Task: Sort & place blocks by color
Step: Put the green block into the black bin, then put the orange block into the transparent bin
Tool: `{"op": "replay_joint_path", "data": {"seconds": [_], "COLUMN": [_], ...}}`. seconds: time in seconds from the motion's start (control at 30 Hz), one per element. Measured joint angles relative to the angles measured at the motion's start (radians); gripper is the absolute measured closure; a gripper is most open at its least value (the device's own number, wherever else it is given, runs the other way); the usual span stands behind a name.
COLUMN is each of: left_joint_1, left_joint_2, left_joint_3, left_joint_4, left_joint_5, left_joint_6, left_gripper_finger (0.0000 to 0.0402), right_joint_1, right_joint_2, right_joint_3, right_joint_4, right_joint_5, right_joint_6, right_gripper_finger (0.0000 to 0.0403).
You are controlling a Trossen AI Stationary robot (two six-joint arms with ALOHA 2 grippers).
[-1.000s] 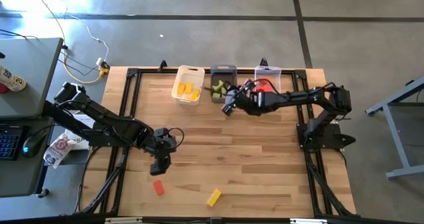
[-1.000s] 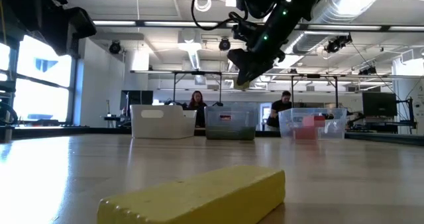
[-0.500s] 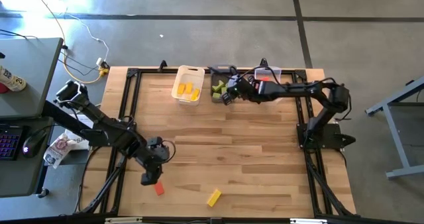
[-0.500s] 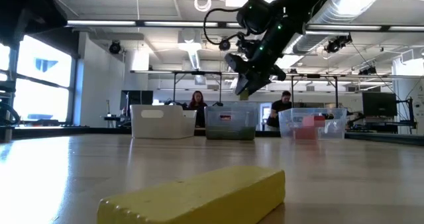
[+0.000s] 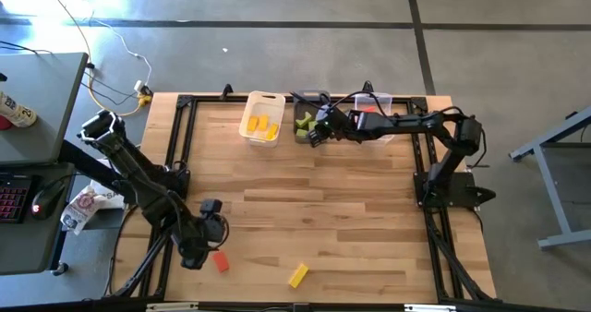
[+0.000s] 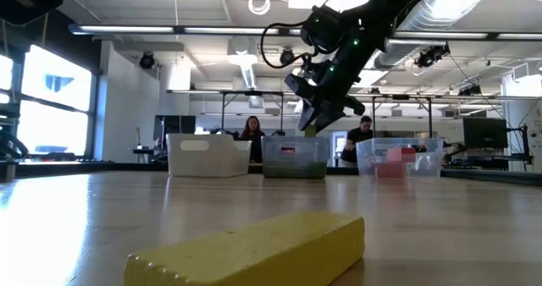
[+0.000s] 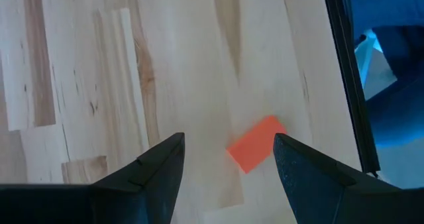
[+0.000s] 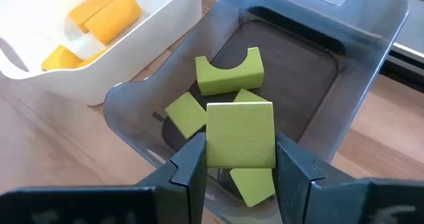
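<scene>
Floor: grey concrete (image 5: 277, 44), crossed by dark seams — sunlight glares at one corner.
Table: pale wood planks (image 5: 314, 210) in a black frame.
Side desk: grey top (image 5: 37, 90) with a keyboard (image 5: 11, 201) and mouse.
Windows: tall bright panes (image 6: 51, 100).
Ceiling: ducts and strip lights (image 6: 203, 30).
Background: workbenches — two seated people (image 6: 251, 127).

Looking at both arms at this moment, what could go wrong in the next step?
1. The right gripper holds a green block above the grey bin; released near its front wall, the block might bounce out.
2. The open left gripper is above the red block, which lies at an angle and off-centre, so closing might push it away.
</scene>
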State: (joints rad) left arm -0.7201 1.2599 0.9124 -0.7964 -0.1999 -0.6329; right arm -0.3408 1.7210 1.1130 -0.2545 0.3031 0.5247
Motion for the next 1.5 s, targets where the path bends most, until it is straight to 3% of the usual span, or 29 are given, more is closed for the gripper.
{"op": "replay_joint_path", "data": {"seconds": [0.17,0.4,0.53,1.0,1.5], "left_joint_1": [-0.027,-0.049,-0.049,-0.082,-0.087], "left_joint_2": [0.032,0.106,0.138,0.278,0.448], "left_joint_3": [0.0,0.0,0.0,0.0,0.0], "left_joint_4": [0.002,0.008,0.024,0.102,0.147], "left_joint_5": [-0.004,0.018,0.052,0.098,0.106], "left_joint_6": [0.022,0.089,0.11,0.203,0.278], "left_gripper_finger": [0.0184,0.0184,0.0184,0.0184,0.0184], "right_joint_1": [0.0,0.0,0.0,0.075,0.15], "right_joint_2": [0.0,0.0,0.0,0.0,0.0], "right_joint_3": [0.0,0.015,0.07,0.259,0.294], "right_joint_4": [-0.002,-0.022,-0.071,-0.213,-0.215], "right_joint_5": [0.0,-0.018,-0.061,-0.015,-0.014], "right_joint_6": [-0.006,-0.009,-0.009,-0.054,-0.054], "right_gripper_finger": [0.0281,0.0204,0.0182,0.0179,0.0179]}}
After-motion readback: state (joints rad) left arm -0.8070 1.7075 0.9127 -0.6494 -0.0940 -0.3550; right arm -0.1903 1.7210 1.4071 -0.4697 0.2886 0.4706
